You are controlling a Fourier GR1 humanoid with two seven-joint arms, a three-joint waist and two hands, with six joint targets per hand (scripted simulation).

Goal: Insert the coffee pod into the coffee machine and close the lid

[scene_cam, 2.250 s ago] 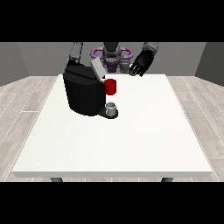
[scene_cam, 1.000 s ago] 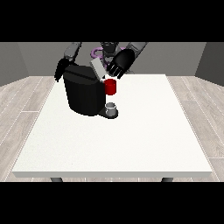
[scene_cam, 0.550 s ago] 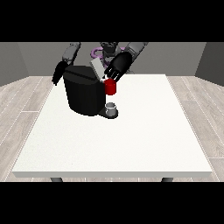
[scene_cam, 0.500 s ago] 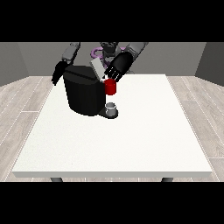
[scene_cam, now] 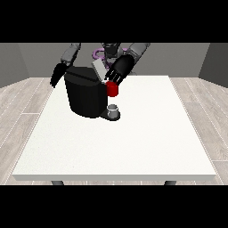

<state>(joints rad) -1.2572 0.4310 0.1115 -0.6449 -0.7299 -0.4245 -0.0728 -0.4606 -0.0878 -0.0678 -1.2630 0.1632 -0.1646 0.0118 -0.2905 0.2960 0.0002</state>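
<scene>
A black coffee machine (scene_cam: 85, 95) stands on the white table (scene_cam: 133, 138) at the back left. Its grey lid (scene_cam: 98, 69) is tilted up at the top right. A red part (scene_cam: 112, 89) sticks out at its front above a small grey cup (scene_cam: 114, 109) on the base. The hand at the view's right (scene_cam: 119, 70) is over the machine's top right corner, fingers pointing down beside the lid and the red part. The hand at the view's left (scene_cam: 57, 75) hangs by the machine's left side, fingers straight down. No coffee pod is visible.
The table's front and right parts stretch bare toward the camera. The robot's torso (scene_cam: 107, 51) is behind the machine. A wooden floor surrounds the table.
The hand at the view's right swung from the right of the machine over to its lid and came down toward the red part. The hand at the view's left lowered beside the machine.
</scene>
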